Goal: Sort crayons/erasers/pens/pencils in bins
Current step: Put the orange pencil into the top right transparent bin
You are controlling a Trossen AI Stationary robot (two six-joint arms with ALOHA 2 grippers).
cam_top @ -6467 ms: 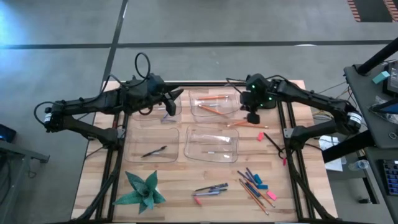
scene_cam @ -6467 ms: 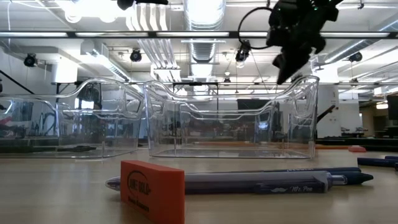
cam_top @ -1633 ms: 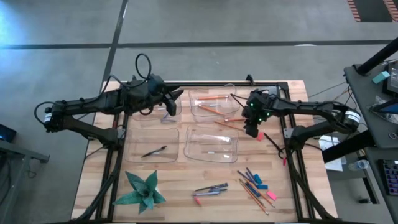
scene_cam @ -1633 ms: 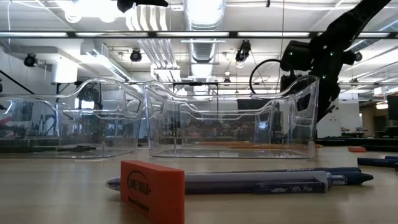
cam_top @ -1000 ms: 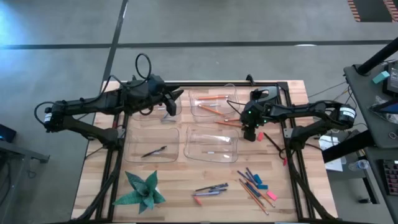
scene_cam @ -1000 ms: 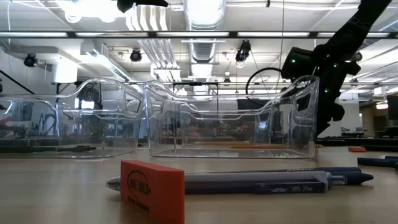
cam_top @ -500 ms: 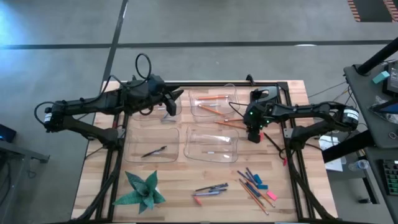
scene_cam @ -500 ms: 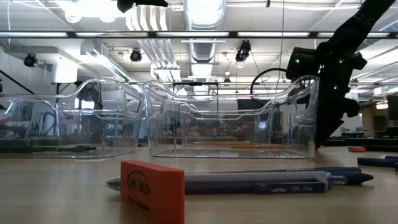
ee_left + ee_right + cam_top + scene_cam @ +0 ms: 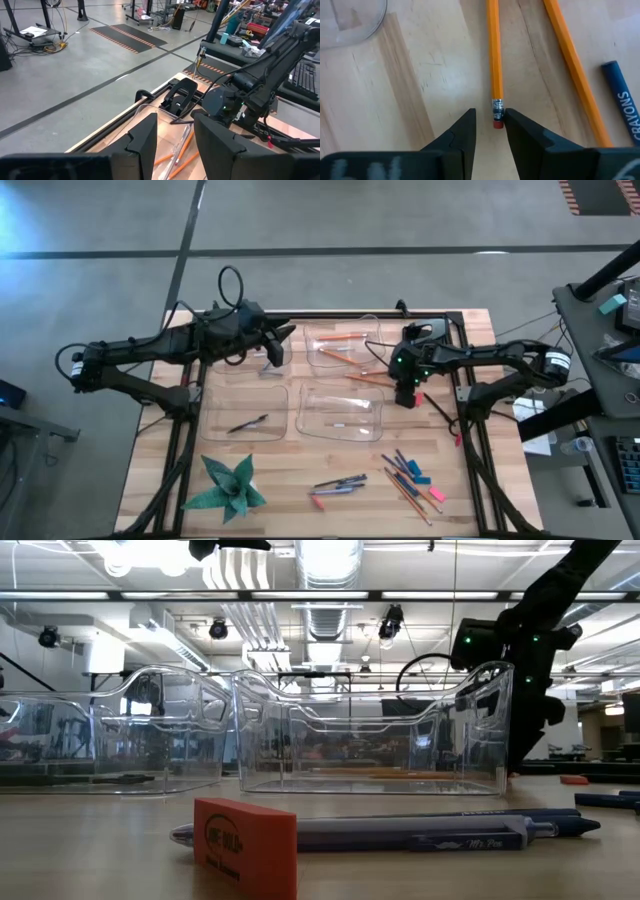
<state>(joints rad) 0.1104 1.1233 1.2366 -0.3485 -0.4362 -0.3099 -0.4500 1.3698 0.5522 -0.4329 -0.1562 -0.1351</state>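
The right gripper (image 9: pixel 406 394) is down at the wooden table (image 9: pixel 450 480), just off the right side of the four bins, its two dark fingers (image 9: pixel 455 140) slightly apart with the eraser end of a long orange pencil (image 9: pixel 493 60) lying between their tips. They do not appear to grip it. A second orange pencil (image 9: pixel 572 70) lies on the wood beside the first, and a stubby blue stick printed "CRAYONS" (image 9: pixel 622 107) rests just past it. The left gripper (image 9: pixel 272 348) hangs over the rear left bin, its fingers (image 9: pixel 142 142) spread apart and holding nothing.

The pale slatted table carries four clear plastic shallow trays set two by two. The rear right tray (image 9: pixel 372 330) holds a few orange pencils (image 9: pixel 340 340). The front right tray (image 9: pixel 300 420) holds a thin pale stick I cannot identify. The front left tray (image 9: pixel 215 395) holds a slender black pen (image 9: pixel 247 423). In the rear left tray (image 9: pixel 250 372) the contents cannot be made out under the arm.

At the front left of the table sits a green folded-paper star (image 9: pixel 230 485). Near the front middle lie a couple of dark pens (image 9: pixel 340 483) with a small orange-red block eraser (image 9: pixel 245 845) touching them. At the front right is a loose cluster of orange pencils (image 9: pixel 405 492), short blue crayons (image 9: pixel 405 463), and tiny pink (image 9: pixel 436 494) and light blue (image 9: pixel 421 479) erasers. One more pink eraser (image 9: pixel 419 399) lies just right of the right gripper, near a black cord or strap.
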